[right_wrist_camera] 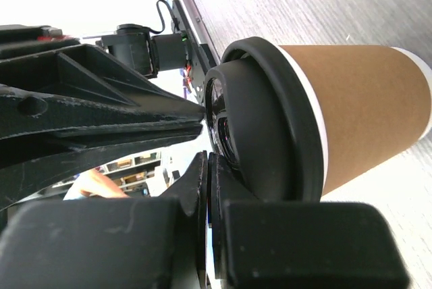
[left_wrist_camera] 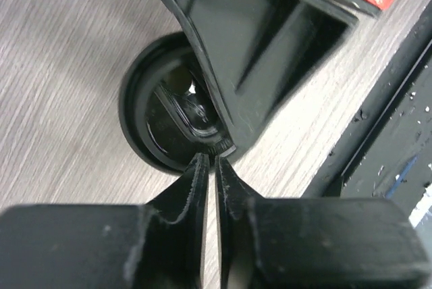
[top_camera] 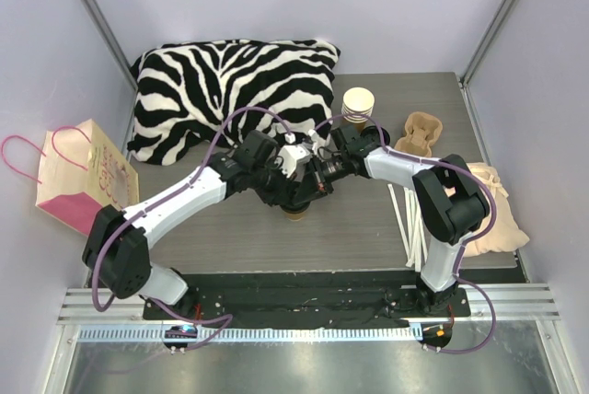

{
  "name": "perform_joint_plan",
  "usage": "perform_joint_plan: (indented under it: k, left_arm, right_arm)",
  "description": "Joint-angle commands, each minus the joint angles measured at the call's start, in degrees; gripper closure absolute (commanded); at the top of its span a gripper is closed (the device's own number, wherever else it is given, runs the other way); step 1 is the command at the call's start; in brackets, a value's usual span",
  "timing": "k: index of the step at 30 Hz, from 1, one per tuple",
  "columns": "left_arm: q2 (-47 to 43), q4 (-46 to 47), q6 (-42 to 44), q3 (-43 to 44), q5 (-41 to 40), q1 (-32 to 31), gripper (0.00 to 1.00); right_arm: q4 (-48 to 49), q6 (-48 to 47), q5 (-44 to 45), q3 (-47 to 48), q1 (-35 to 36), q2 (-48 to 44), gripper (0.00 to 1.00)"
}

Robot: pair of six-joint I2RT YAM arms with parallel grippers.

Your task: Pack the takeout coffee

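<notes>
Right gripper (right_wrist_camera: 206, 162) jaws together, left gripper (left_wrist_camera: 211, 162) nearly so, can't tell if pinching; both crowd the takeout coffee (right_wrist_camera: 354, 103) at its lid (right_wrist_camera: 270, 123), poss. tipping it.

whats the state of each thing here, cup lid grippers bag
takeout coffee: upright, not bagged
lid: on the cup
left gripper: nearly shut, holding nothing
right gripper: shut, beside the lid
paper bag: far left, coffee not in it
cup stack: upright, lidless

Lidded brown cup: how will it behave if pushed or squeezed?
The takeout coffee tapers to a narrower base, so a high push probably tips it. Its paper wall likely dents under a hard squeeze. The black lid looks smooth, possibly slippery.
</notes>
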Motion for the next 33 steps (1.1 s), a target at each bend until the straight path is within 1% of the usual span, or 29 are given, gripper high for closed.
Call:
perform_joint_plan:
  k: [1, 4, 7, 10, 13, 14, 15, 18, 19, 20, 22, 23, 24, 25, 27, 28, 30, 33]
  left_arm:
    - [-4.42, -2.97, -0.99, 3.39, 1.58, 0.00, 0.85]
    - [-5.30, -3.85, -1.87, 4.89, 2.20, 0.00, 0.81]
    - [-5.65, -4.55, -2.22, 5.51, 2.03, 0.00, 0.77]
    - [-5.74, -4.38, -2.58, 5.42, 1.24, 0.18, 0.72]
    - [-5.30, -2.54, -3.63, 5.24, 1.58, 0.09, 0.67]
    - [-5.04, -2.10, -4.15, 5.07, 1.85, 0.09, 0.66]
    - [-4.87, -1.48, -4.33, 4.81, 2.20, 0.09, 0.65]
    - [-4.69, 2.46, -4.95, 2.44, 5.53, 0.35, 0.64]
    - [-4.77, 5.52, -6.95, 1.56, 7.19, 0.70, 0.64]
    - [-4.69, 7.38, -8.36, -0.45, 12.17, 2.19, 0.64]
    - [-4.16, 14.75, -16.08, -2.65, 18.69, 4.82, 0.65]
    - [-3.81, 18.00, -19.59, -5.10, 22.81, 7.97, 0.65]
    - [-3.03, 25.08, -27.72, -6.43, 28.60, 9.22, 0.65]
    - [-2.58, 28.02, -30.67, -8.36, 30.66, 10.10, 0.65]
    - [-1.79, 33.47, -36.65, -9.52, 32.95, 11.16, 0.66]
    - [-1.35, 34.55, -37.98, -10.57, 33.40, 11.17, 0.66]
    - [-0.56, 36.74, -39.75, -11.63, 33.32, 11.17, 0.67]
    - [0.58, 35.88, -40.19, -12.95, 31.91, 11.78, 0.70]
  right_arm:
    - [-1.16, -2.06, 3.27, 2.98, -0.14, -1.93, 0.99]
    - [-2.03, -1.89, 2.56, 5.79, -0.05, -4.48, 0.99]
    - [-3.44, -1.97, 2.74, 8.61, -0.05, -6.67, 0.96]
    - [-5.72, -2.67, 5.02, 9.93, -0.14, -8.78, 0.93]
    - [-9.85, -4.69, 11.69, 10.28, -0.05, -10.72, 0.89]
    - [-10.99, -6.96, 16.32, 10.54, -0.05, -11.07, 0.89]
    - [-13.35, -7.85, 18.80, 10.81, -0.05, -11.43, 0.89]
    - [-16.26, -11.20, 27.66, 11.33, -0.05, -12.31, 0.88]
    - [-16.80, -11.64, 29.09, 11.25, -0.05, -12.40, 0.88]
    - [-17.24, -12.16, 30.15, 11.25, -0.05, -12.48, 0.88]
    - [-18.38, -13.49, 32.36, 11.16, 0.04, -12.40, 0.88]
    - [-18.82, -13.92, 32.71, 11.25, 0.04, -12.31, 0.88]
    - [-19.34, -14.36, 33.15, 11.07, 0.04, -12.40, 0.88]
    - [-19.52, -14.54, 33.59, 10.90, 0.04, -12.57, 0.88]
    - [-19.79, -15.15, 34.20, 10.90, 0.04, -13.01, 0.87]
    - [-19.96, -15.25, 34.38, 11.33, 0.04, -13.01, 0.87]
    - [-20.49, -15.77, 34.55, 11.77, 0.12, -12.84, 0.87]
    - [-21.63, -16.82, 35.69, 13.53, 1.00, -12.14, 0.87]
